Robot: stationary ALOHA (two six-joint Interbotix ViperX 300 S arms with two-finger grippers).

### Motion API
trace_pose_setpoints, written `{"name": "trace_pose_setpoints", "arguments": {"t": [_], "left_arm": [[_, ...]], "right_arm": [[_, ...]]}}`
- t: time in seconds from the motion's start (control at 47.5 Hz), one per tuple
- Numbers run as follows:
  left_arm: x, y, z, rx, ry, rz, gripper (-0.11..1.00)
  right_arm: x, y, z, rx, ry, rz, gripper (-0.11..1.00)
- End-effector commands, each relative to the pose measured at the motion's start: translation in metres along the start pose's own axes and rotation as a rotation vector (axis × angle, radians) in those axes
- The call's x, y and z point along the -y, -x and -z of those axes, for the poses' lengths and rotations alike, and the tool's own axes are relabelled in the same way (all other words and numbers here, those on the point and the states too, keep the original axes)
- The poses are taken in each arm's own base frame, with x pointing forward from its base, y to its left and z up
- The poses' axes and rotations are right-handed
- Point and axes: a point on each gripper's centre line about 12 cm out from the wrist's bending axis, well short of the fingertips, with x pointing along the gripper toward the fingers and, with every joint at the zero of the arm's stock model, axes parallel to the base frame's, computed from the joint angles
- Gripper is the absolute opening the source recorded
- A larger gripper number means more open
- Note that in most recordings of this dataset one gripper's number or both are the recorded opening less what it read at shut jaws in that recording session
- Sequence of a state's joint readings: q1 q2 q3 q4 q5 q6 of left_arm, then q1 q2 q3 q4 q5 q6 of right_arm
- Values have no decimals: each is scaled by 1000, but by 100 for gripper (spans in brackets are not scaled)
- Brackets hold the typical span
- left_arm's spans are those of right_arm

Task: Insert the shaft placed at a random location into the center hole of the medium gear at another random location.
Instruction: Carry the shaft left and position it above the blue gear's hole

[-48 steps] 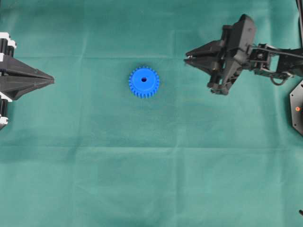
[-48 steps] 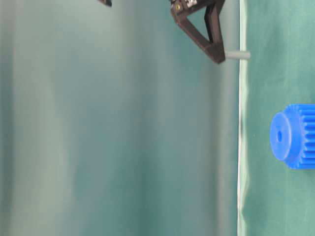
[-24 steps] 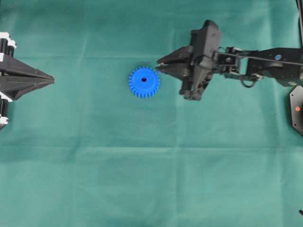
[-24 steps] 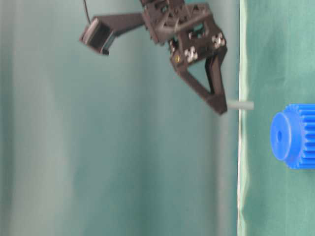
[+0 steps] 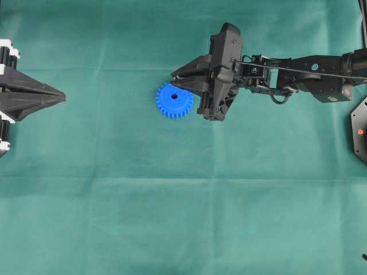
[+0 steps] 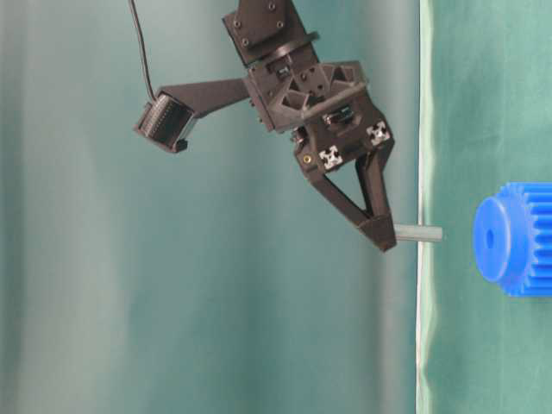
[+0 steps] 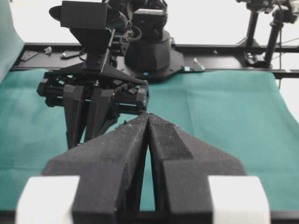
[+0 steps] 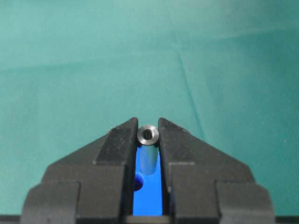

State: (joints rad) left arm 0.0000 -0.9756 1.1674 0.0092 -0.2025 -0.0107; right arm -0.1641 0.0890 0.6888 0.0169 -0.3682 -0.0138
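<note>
Steel pin pinched in right claw, hanging over blue gear, not yet in the hole.
Near, from the right wrist view: right claw [image 8: 148,140] closed narrow on the pin [image 8: 148,154], gripped high near its top end, most of its length hanging free below; blue gear [image 8: 145,198] shows through the gap, with the dark hole [image 8: 138,183] just left of the pin's line. Side view: pin [image 6: 419,234] clear of the gear [image 6: 511,239], tip apart from the hub. Risks, judged: that small offset could land the tip on the hub face, tilting the pin in the grip or shoving the loose gear across the green cloth [image 5: 183,200]; a tilted pin may jam at the rim. Farther off: left claw [image 5: 62,97] closed, holding nothing, parked well apart at the cloth's edge.
</note>
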Motion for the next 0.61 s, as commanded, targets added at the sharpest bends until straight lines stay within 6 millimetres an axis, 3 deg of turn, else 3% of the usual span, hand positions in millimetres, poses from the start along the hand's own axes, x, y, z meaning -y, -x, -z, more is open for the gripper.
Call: {"name": "trace_pose_setpoints", "arguments": {"t": [0.0,0.336,0.589], "left_arm": [[0,-2,-6,15,-1,1,0],[0,-2,-6,14,-2,-1,0],[0,-2,-6,14,-1,1,0]], "right_arm": [[-2,-1,-16,41,-3,-5,13],[-3,-4,-14,37,-6,-6,13],[-6,-14,0,0,-11,-13,13]]}}
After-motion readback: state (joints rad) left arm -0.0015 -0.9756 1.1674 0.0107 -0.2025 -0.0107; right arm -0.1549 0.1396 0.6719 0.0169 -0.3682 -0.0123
